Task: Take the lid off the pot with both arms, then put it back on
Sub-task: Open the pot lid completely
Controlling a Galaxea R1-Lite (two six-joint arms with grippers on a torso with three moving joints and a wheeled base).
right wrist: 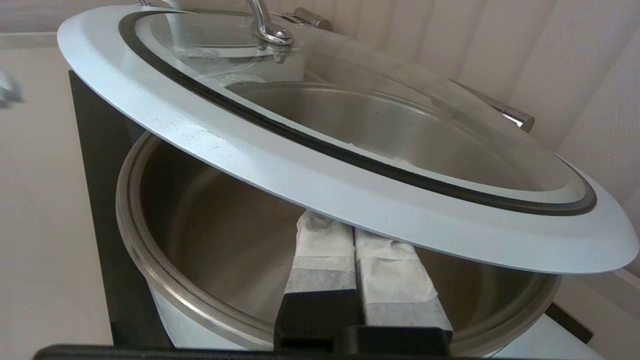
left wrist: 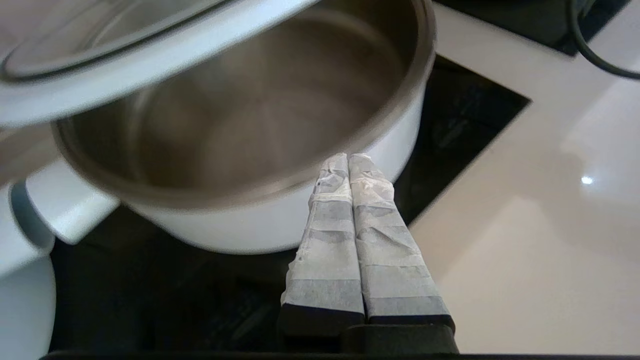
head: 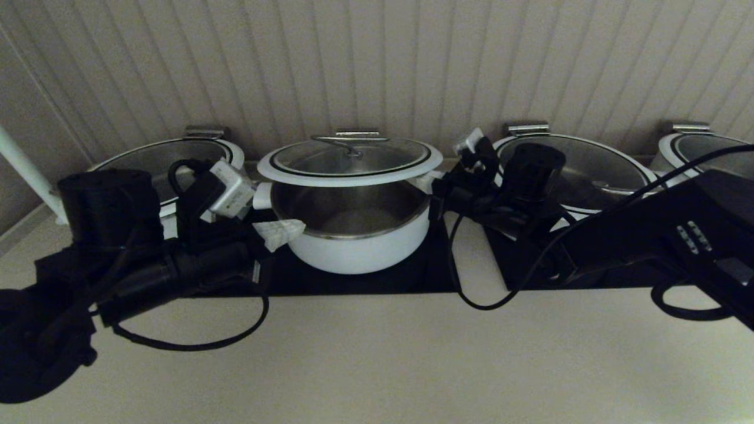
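Observation:
The lid, glass with a white rim and a steel hook handle, hangs raised above the open white pot. My right gripper is shut, and its fingertips are pressed up under the lid's rim on the pot's right side. It is mostly hidden behind its wrist in the head view. My left gripper is shut and empty. It sits at the pot's front-left rim, below the lid and apart from it.
Wider lidded pots stand to the left, right and far right. The pot stands on a black cooktop panel. A ribbed wall is close behind. The pale counter lies in front, crossed by arm cables.

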